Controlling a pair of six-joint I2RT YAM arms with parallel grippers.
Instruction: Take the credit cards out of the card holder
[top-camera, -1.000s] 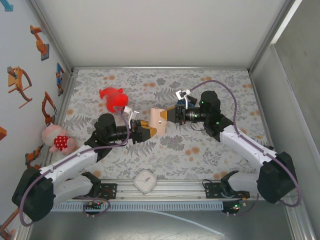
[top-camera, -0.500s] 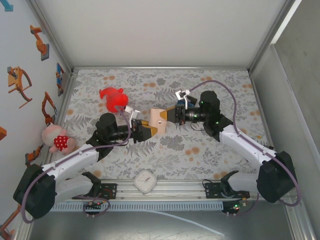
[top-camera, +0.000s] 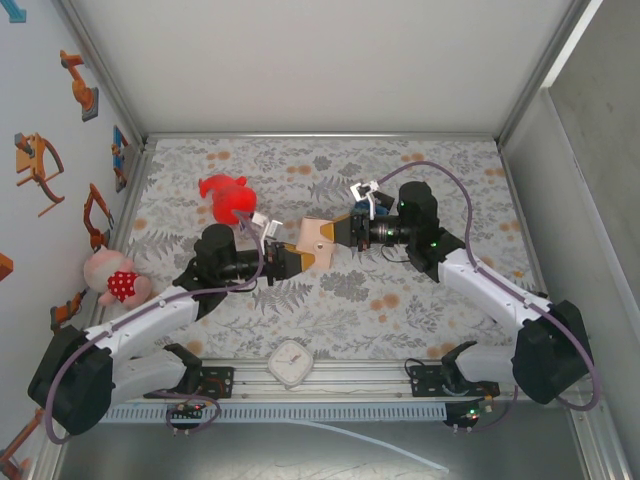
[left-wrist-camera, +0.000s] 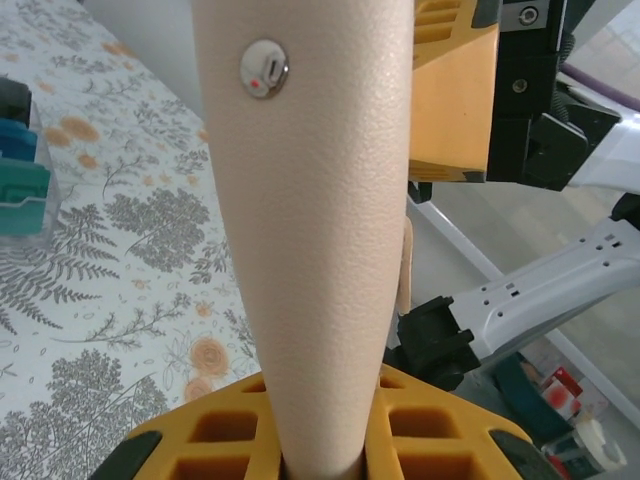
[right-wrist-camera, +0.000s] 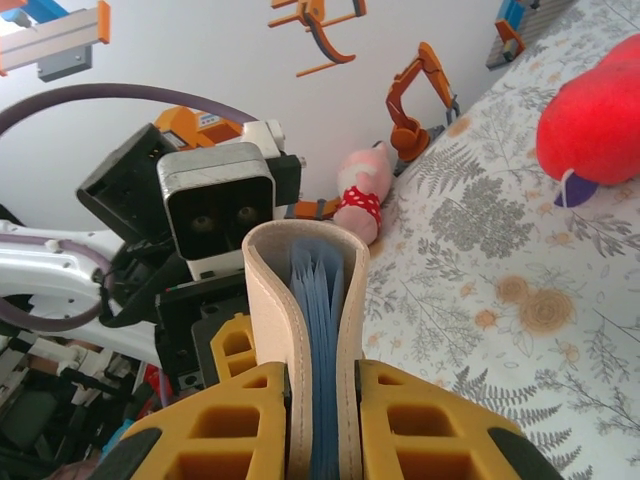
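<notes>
The tan card holder (top-camera: 318, 237) hangs above the middle of the floral table, held between both arms. My right gripper (top-camera: 338, 233) is shut on its far right end. In the right wrist view the yellow fingers (right-wrist-camera: 420, 420) press the two tan covers (right-wrist-camera: 262, 290) together, with the light blue lining (right-wrist-camera: 320, 300) between them. My left gripper (top-camera: 300, 258) is shut on the holder's near left end. In the left wrist view a tan flap (left-wrist-camera: 310, 200) with a metal snap (left-wrist-camera: 264, 68) runs up from between the fingers (left-wrist-camera: 220, 430). The credit cards are hidden; I cannot pick them out from the lining.
A red plush (top-camera: 225, 197) lies at the back left and a pink doll (top-camera: 112, 277) by the left wall. A white clock (top-camera: 292, 363) sits on the front rail. A blue-and-teal block (left-wrist-camera: 22, 185) rests on the table beside the right arm. Walls close three sides.
My left gripper has edged toward the card holder and closed its fingers on the near end. The right gripper has kept its hold and barely moved.
</notes>
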